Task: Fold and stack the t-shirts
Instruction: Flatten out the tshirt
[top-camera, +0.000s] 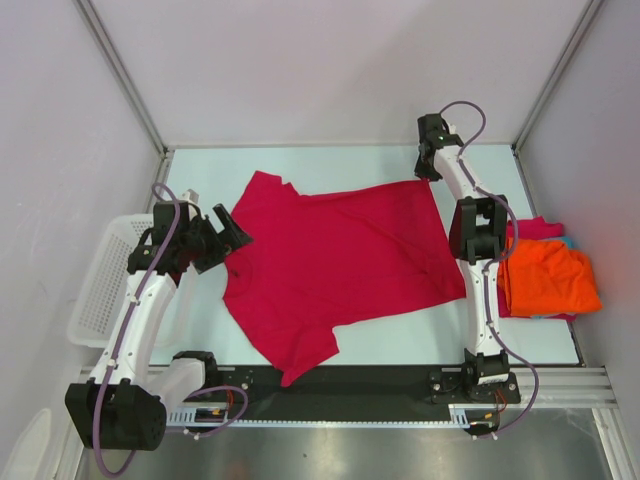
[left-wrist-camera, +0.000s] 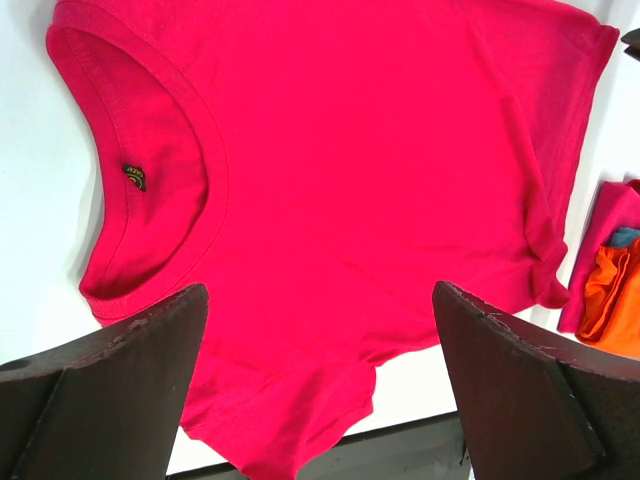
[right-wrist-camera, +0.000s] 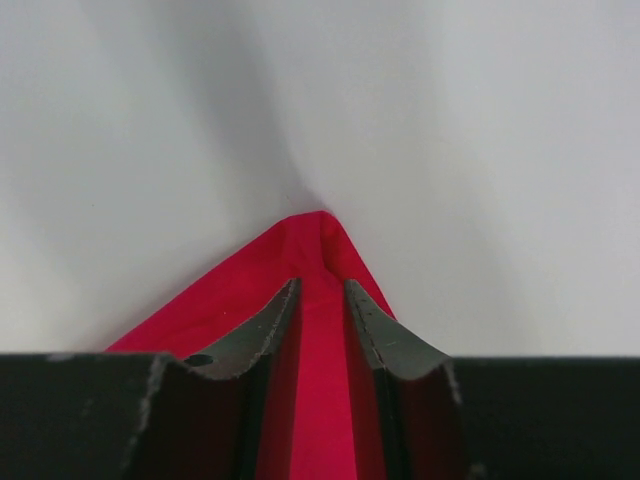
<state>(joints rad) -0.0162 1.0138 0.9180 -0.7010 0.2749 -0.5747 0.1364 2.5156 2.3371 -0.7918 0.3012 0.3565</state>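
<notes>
A crimson red t-shirt (top-camera: 340, 260) lies spread flat across the middle of the table, collar (left-wrist-camera: 150, 180) to the left and hem to the right. My left gripper (top-camera: 237, 228) hovers open and empty by the collar side, and the left wrist view looks down on the shirt (left-wrist-camera: 380, 150) between its wide-apart fingers (left-wrist-camera: 320, 295). My right gripper (top-camera: 428, 172) is at the shirt's far right hem corner. In the right wrist view its jaws (right-wrist-camera: 322, 285) stand narrow with the red corner (right-wrist-camera: 230, 300) bunched between them.
At the right edge, beside the right arm, an orange t-shirt (top-camera: 545, 280) lies folded on a magenta-pink one (top-camera: 540, 228), with a sliver of teal (top-camera: 567, 242) showing. A white lattice basket (top-camera: 100, 290) stands at the left edge. Walls enclose the table.
</notes>
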